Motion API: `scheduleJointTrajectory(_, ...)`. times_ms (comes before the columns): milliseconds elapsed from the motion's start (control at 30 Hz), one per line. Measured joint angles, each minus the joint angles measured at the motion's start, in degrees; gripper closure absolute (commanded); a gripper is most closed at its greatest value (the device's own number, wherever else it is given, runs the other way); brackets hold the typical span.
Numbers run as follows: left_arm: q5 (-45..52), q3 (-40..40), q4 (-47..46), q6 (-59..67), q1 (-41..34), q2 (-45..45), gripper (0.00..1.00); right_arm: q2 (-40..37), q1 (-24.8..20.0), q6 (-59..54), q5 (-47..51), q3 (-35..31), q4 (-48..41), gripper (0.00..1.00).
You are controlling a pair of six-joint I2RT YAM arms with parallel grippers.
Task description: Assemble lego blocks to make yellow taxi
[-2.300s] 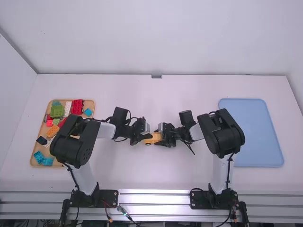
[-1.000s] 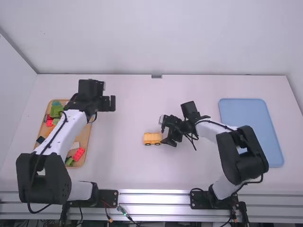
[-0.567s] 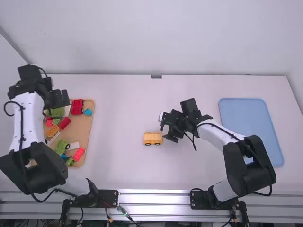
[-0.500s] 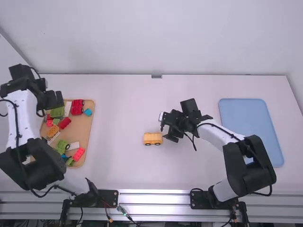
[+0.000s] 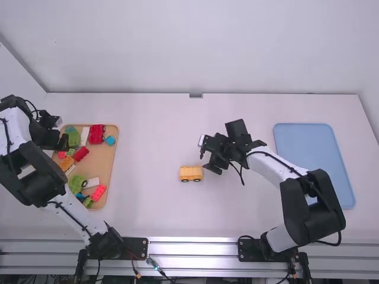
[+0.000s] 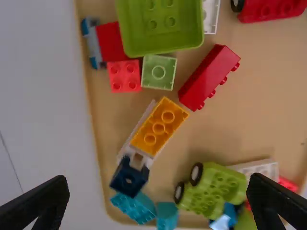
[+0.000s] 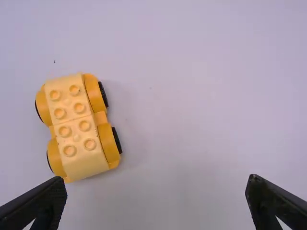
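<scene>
One yellow car [image 5: 190, 173], wide room to tan tray [image 5: 110, 158], far table edge [image 5: 266, 95]

the left arm [image 5: 37, 171] is running off the high view's left edge and hiding part of the tan tray [image 5: 109, 163]; the yellow wheeled base's [image 5: 191, 173] studs are showing too small to count. up in the left wrist view, borders are cropping the red wheeled block [image 6: 268, 10] and green tray-shaped block [image 6: 163, 38].
</scene>
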Motion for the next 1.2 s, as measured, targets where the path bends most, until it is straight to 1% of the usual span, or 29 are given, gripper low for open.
scheduleJointTrajectory(167, -0.04, -4.92, 7.76, 7.93, -0.17, 0.22, 0.01, 0.02, 0.24, 0.42, 0.02, 0.22, -1.42, 0.01)
scheduleJointTrajectory(267, 0.07, -7.41, 9.29, 11.04, 0.09, 0.22, 0.01, 0.00, 0.22, 0.57, 0.02, 0.22, -1.90, 0.01)
scheduleJointTrajectory(367, 0.17, -11.85, 10.36, 15.65, 0.31, 0.22, 0.01, 0.02, 0.24, 0.70, 0.00, 0.22, -2.03, 0.01)
scheduleJointTrajectory(533, -1.38, -17.35, 16.26, 17.99, 0.42, 0.22, 0.01, 0.00, 0.22, 0.72, 0.02, 0.24, -2.05, 0.01)
scheduleJointTrajectory(633, -2.10, -19.37, 17.79, 18.60, 0.74, 0.22, 0.01, 0.00, 0.22, 0.55, 0.04, 0.26, -2.21, 0.01)
scheduleJointTrajectory(667, -2.21, -20.04, 18.18, 18.67, 1.03, 0.22, 0.03, 0.00, 0.24, 0.57, 0.00, 0.26, -2.36, 0.01)
scheduleJointTrajectory(700, -2.14, -20.50, 18.36, 18.80, 1.57, 0.22, 0.08, 0.00, 0.24, 0.72, 0.02, 0.26, -2.43, 0.01)
scheduleJointTrajectory(767, -1.84, -20.50, 18.45, 18.80, 2.16, 0.22, 0.10, 0.02, 0.33, 0.61, 0.00, 0.26, -2.47, 0.01)
scheduleJointTrajectory(800, -1.29, -20.50, 18.53, 18.78, 2.75, 0.22, 0.13, 0.02, 0.33, 0.55, 0.00, 0.26, -2.45, 0.01)
scheduleJointTrajectory(867, -0.37, -20.48, 18.53, 18.71, 3.93, 0.22, 0.23, 0.00, 0.33, 0.70, 0.04, 0.26, -2.47, 0.01)
scheduleJointTrajectory(900, 0.00, -20.50, 18.60, 18.99, 4.26, 0.22, 0.25, 0.00, 0.33, 0.66, 0.00, 0.26, -2.45, 0.01)
scheduleJointTrajectory(967, 0.92, -20.48, 18.62, 18.80, 5.25, 0.22, 0.28, 0.00, 0.33, 0.68, 0.02, 0.26, -2.43, 0.01)
scheduleJointTrajectory(1067, 2.27, -20.50, 18.71, 18.80, 6.23, 0.22, 0.36, 0.02, 0.33, 0.68, 0.02, 0.26, -2.34, 0.01)
scheduleJointTrajectory(1167, 2.91, -20.48, 19.26, 18.82, 6.47, 0.22, 0.39, 0.02, 0.33, 0.66, -0.02, 0.26, -2.29, 0.01)
scheduleJointTrajectory(1200, 3.32, -20.50, 19.50, 18.82, 6.45, 0.22, 0.42, 0.02, 0.33, 0.59, 0.02, 0.26, -2.32, 0.01)
